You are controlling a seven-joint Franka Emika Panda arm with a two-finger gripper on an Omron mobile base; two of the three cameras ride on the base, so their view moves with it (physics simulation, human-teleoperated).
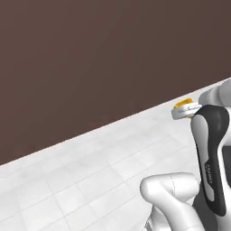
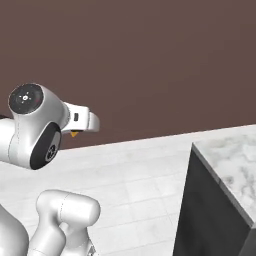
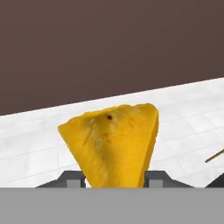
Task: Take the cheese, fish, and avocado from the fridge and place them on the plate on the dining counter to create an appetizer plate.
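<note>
Yellow-orange cheese [image 3: 114,144] sits clamped in the pincer [image 3: 114,177], a dark finger [image 3: 72,178] pressed on each side of the wedge, its broad end pointing away from the hand. In the left base view the arm [image 1: 211,158] rises bent, the hand stretched forward over the white tiled floor [image 1: 90,171] toward the brown wall [image 1: 90,54]. Right of the arm stands the marble dining table [image 2: 230,170], well apart from the cheese.
</note>
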